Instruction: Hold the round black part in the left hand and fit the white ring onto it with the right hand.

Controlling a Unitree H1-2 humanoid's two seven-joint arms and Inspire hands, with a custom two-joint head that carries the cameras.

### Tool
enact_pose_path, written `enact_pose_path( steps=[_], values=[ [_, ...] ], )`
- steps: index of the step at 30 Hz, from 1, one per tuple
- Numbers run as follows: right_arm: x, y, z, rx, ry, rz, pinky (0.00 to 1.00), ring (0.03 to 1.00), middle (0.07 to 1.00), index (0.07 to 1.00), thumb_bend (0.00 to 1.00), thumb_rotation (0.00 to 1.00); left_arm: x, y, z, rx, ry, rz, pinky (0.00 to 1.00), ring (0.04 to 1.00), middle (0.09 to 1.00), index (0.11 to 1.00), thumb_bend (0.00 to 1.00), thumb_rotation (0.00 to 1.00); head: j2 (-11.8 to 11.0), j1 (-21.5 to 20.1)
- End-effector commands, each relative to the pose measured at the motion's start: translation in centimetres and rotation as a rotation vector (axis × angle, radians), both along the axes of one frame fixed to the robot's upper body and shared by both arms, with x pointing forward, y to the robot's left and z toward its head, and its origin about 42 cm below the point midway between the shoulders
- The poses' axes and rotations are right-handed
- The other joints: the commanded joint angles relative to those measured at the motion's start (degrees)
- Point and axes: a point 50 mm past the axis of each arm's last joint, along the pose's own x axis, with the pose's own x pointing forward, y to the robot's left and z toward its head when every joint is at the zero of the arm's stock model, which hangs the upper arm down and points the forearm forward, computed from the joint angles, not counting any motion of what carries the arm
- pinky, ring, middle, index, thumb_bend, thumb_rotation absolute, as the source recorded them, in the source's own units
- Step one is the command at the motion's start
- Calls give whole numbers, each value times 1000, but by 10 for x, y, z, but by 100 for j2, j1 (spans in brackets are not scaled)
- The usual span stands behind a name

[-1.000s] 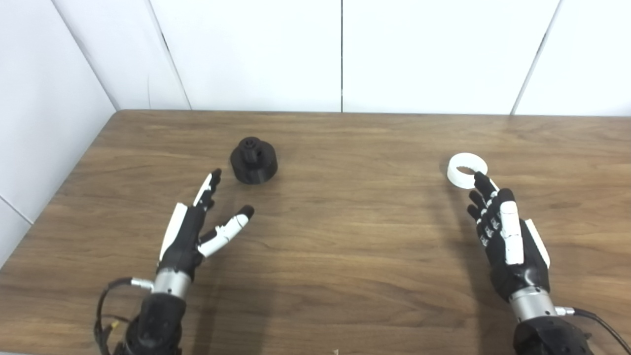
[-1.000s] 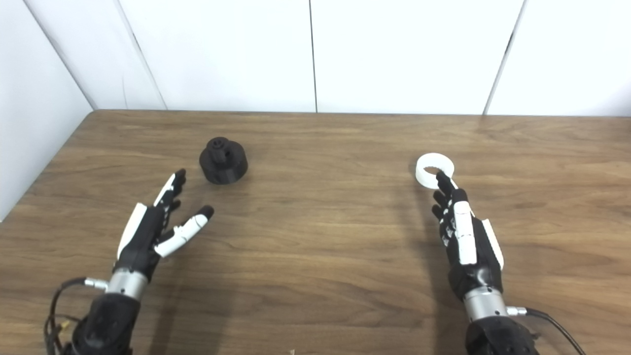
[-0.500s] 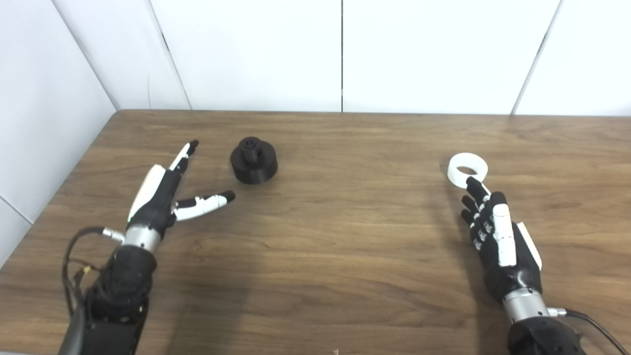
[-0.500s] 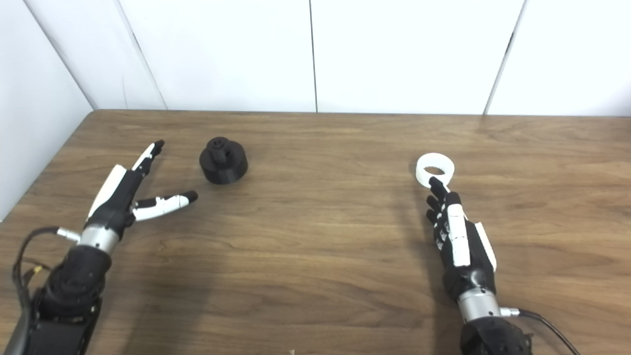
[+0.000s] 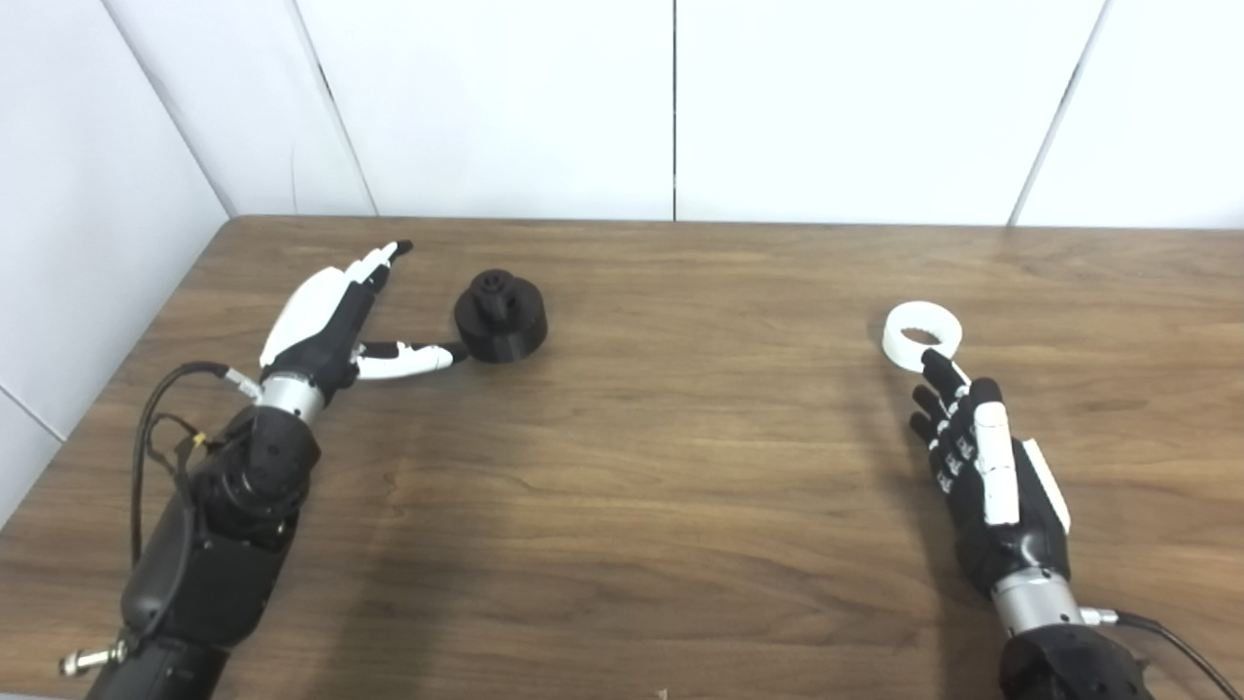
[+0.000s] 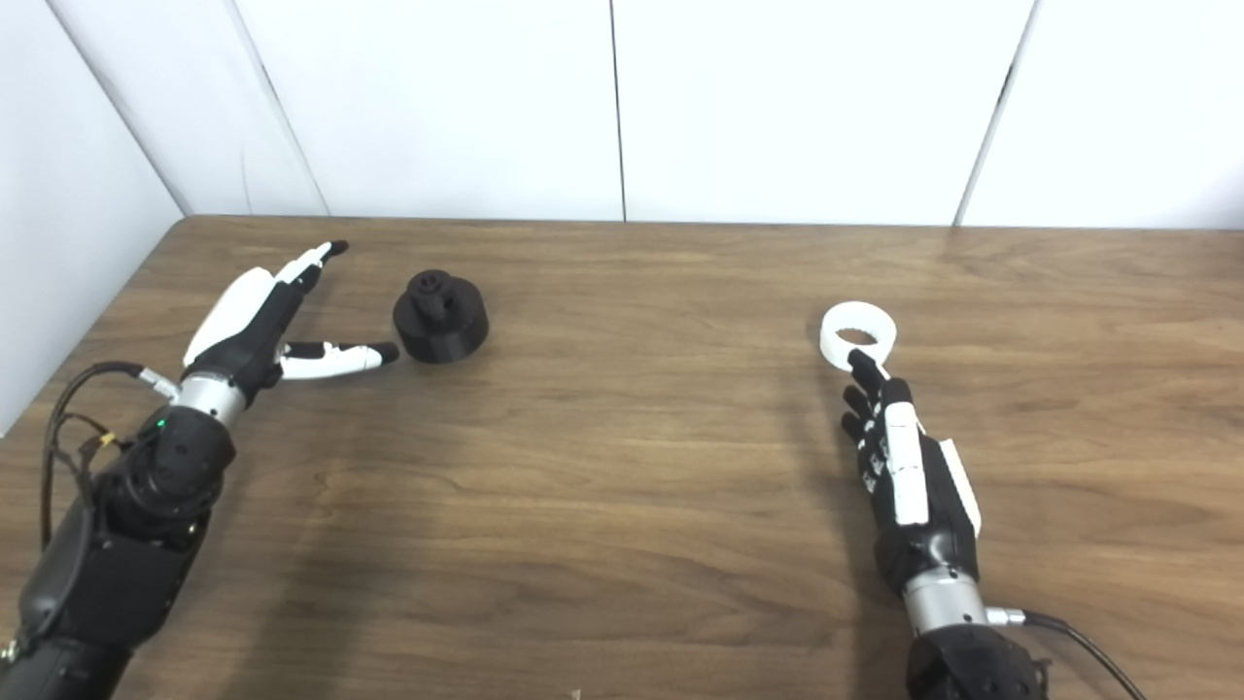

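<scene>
The round black part sits on the wooden table at the left middle, with a small hub on top. My left hand is open just left of it, fingers stretched toward the far wall and the thumb tip close to the part's near left side. The white ring lies flat at the right. My right hand is open just in front of the ring, its fingertips at the ring's near edge. Neither hand holds anything.
White wall panels stand close behind the table's far edge and along its left side. Cables hang from my left wrist, and another cable shows at my right wrist.
My left hand has moved forward and left, from in front of the black part to beside it, with the thumb now near the part. My right hand drew back slightly and then stayed.
</scene>
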Motion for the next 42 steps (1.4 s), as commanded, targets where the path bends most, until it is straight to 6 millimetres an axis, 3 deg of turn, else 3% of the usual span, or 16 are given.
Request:
enact_pose_path(
  steps=[1,9,18,42],
  values=[
    [0,8,10,28,-72,0,969,960,962,907,523,1000,16,9,30,74,-92,-8,911,1000,990,950,889,402,-2,6],
    [-1,8,8,32,-75,-1,971,967,962,913,514,1000,29,8,36,165,-9,-33,915,1000,1000,914,953,497,-15,-9],
    [-2,6,8,25,-79,-5,980,976,968,916,531,1000,41,8,34,187,41,-56,911,1000,994,851,958,463,-6,-31],
    [-7,7,6,46,-80,-28,975,977,966,917,526,1000,63,3,26,227,94,-96,931,1000,1000,853,938,456,-56,-129]
  ],
)
